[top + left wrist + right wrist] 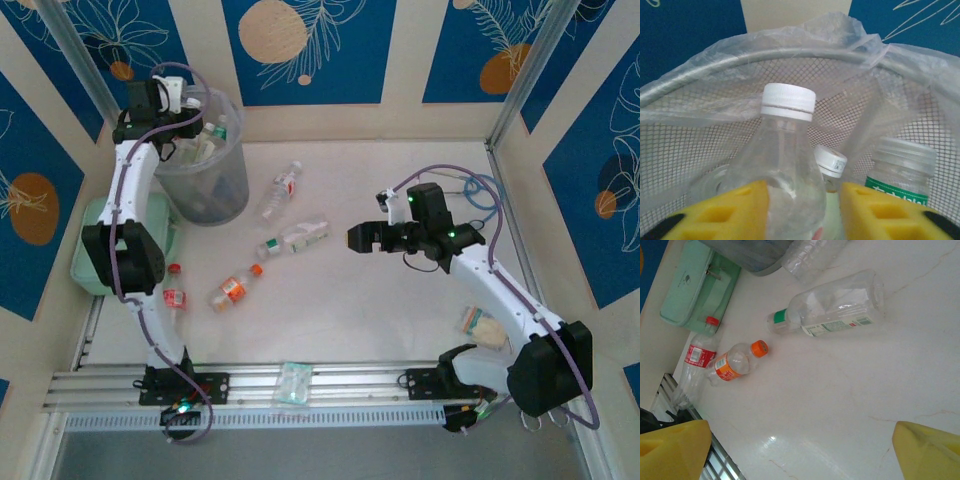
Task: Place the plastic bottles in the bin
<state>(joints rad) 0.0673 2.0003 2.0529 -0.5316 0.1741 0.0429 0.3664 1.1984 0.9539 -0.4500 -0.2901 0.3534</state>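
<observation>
so the left tool (pixel 802 200) straddles a white-capped bottle (pixel 785 150) at the bin (pixel 790 55), grip unclear; right tool (pixel 800 450) gapes wide, I'd pinch the light, slippery green-capped bottle (pixel 835 305) mid-body.

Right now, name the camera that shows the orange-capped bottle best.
Right wrist view: the orange-capped bottle lies on its side, large and unobstructed, cap and orange label clear, beside a red-labelled bottle. The top external view shows it small on the table. The left wrist camera faces into the bin.
</observation>
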